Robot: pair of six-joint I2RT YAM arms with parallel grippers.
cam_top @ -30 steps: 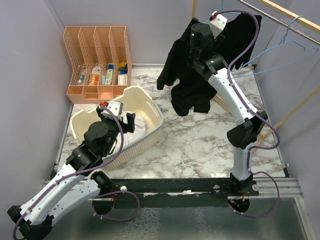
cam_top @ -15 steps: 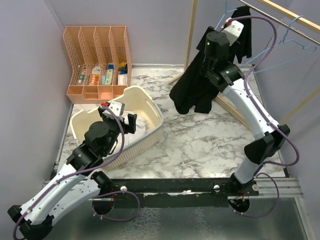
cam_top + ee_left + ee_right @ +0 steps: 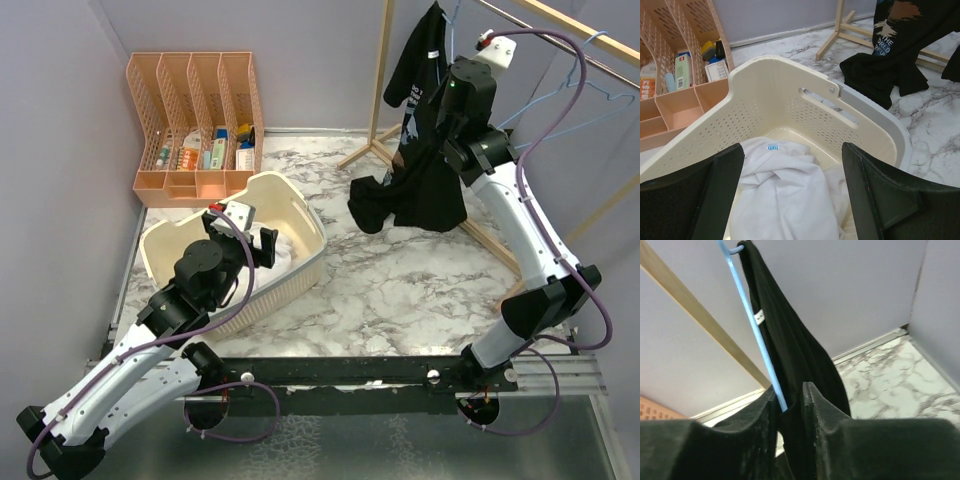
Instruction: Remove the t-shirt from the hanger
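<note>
looking from above: the black t-shirt (image 3: 425,150) hangs at the far right beside the wooden rack (image 3: 380,70), and its lower end lies on the marble bench (image 3: 400,290).
above, right side: the right gripper (image 3: 452,90) is raised high against the upper right edge of the t-shirt.
above, left side: the left gripper (image 3: 262,245) hangs over the cream basket (image 3: 300,215) at near left, and a peach organizer (image 3: 195,90) stands beyond it at far left.
left wrist: the left gripper (image 3: 792,150) is spread wide and holds nothing, above white cloth (image 3: 780,200) in the basket (image 3: 780,65). the t-shirt (image 3: 895,50) shows at far right.
right wrist: the right gripper (image 3: 790,387) is narrow, with the wire of the blue hanger (image 3: 755,320) and a fold of the t-shirt (image 3: 795,350) between its fingers. whether it presses on them i cannot tell.
</note>
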